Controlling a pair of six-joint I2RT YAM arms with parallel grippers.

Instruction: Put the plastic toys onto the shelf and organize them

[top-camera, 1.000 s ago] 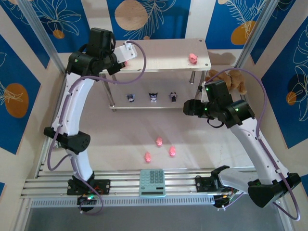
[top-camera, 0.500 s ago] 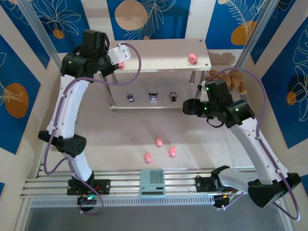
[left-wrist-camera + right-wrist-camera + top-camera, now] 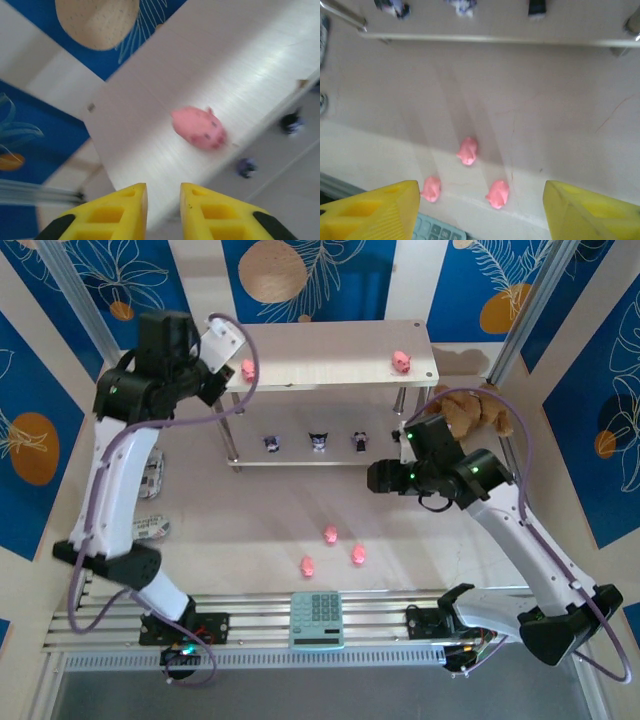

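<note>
top camera looks down from above; closer wrist cameras share its shelf (image 3: 330,355) and pigs (image 3: 331,534).

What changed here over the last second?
The left end effector let go of a pink pig, leaving it at the left end of the shelf top, and drew back leftward. The right end effector, open, shifted slightly left toward the three pigs on the table. The other top pig, three dark figurines and calculator stayed put.
</note>
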